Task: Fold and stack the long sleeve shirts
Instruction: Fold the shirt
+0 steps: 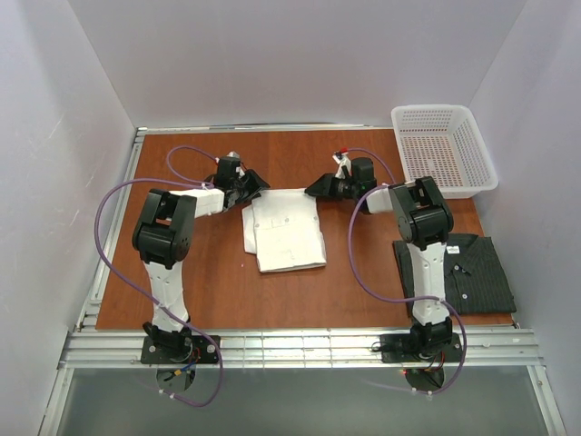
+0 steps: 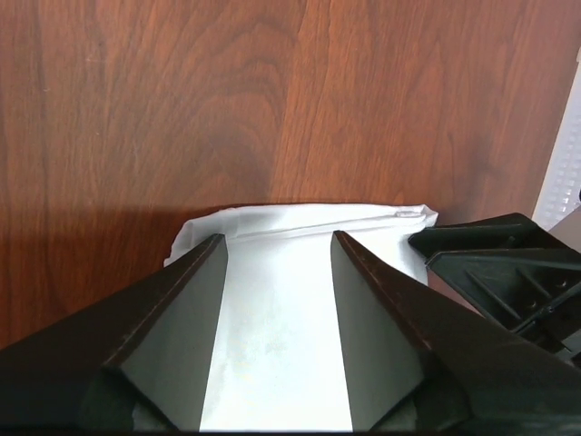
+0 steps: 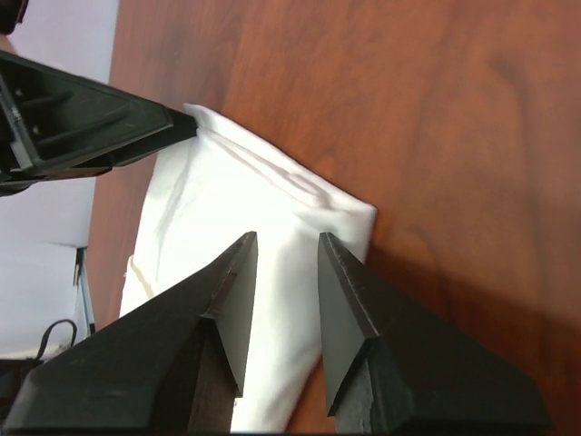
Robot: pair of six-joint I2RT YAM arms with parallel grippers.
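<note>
The white shirt (image 1: 283,229) lies folded flat in the middle of the table. My left gripper (image 1: 252,184) is at its far left corner and my right gripper (image 1: 320,188) at its far right corner. In the left wrist view the left gripper (image 2: 278,238) is open, its fingers straddling the white cloth (image 2: 277,318) near the folded edge. In the right wrist view the right gripper (image 3: 287,238) stands open with a narrower gap over the cloth (image 3: 227,200) beside the corner. The dark striped shirt (image 1: 467,272) lies folded at the right front, partly behind the right arm.
A white mesh basket (image 1: 443,150) stands at the back right corner. The wooden table (image 1: 182,272) is walled by white panels on three sides. The two grippers face each other closely across the white shirt's far edge.
</note>
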